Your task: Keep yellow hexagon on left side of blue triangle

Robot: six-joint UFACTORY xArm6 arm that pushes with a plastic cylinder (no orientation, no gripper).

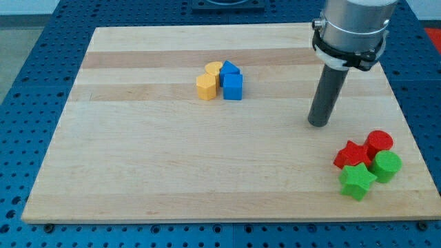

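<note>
The yellow hexagon (pixel 206 87) sits on the wooden board above the view's middle, just left of a blue cube (pixel 233 87), with a small gap between them. The blue triangle (pixel 229 68) lies just behind the cube, with a yellow heart-like block (pixel 214 69) against its left side. These blocks form one tight cluster. My tip (pixel 318 124) rests on the board well to the view's right of the cluster and a little lower, apart from all blocks.
At the view's lower right a second cluster holds a red star-like block (pixel 351 154), a red cylinder (pixel 379 142), a green cylinder (pixel 386 166) and a green star (pixel 357 181). The board (pixel 138 172) lies on a blue perforated table.
</note>
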